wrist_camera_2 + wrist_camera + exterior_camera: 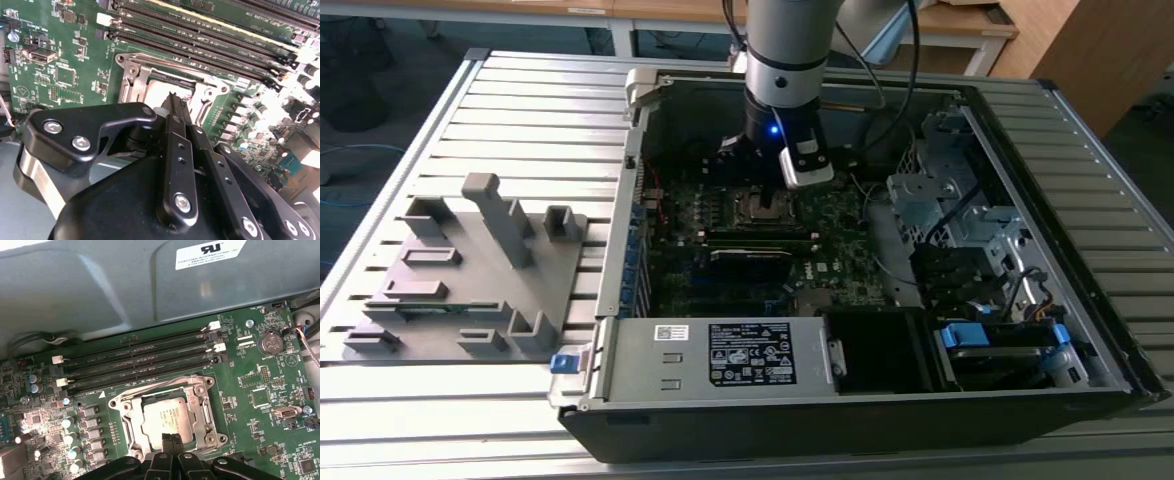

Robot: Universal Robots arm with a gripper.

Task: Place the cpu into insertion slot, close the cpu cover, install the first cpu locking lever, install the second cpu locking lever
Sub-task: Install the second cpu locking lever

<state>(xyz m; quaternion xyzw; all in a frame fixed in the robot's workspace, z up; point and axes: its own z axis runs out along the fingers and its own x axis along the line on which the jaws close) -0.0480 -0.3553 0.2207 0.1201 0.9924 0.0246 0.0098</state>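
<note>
The cpu lies flat in the insertion slot, its dull silver top showing through the cut-out. The cpu cover, a silver frame plate, lies down around it. In the second wrist view the cpu and the cpu cover sit just past my fingertips. My gripper hangs right over the socket's near edge, its black fingers pressed together with nothing between them. The exterior view has the gripper low inside the case above the socket. I cannot tell how the locking levers stand.
The dark green motherboard carries long black memory slots beside the socket. The open computer case walls in the work area, with a power supply in front and drive cages on the exterior view's right. A grey fixture stands outside on the left.
</note>
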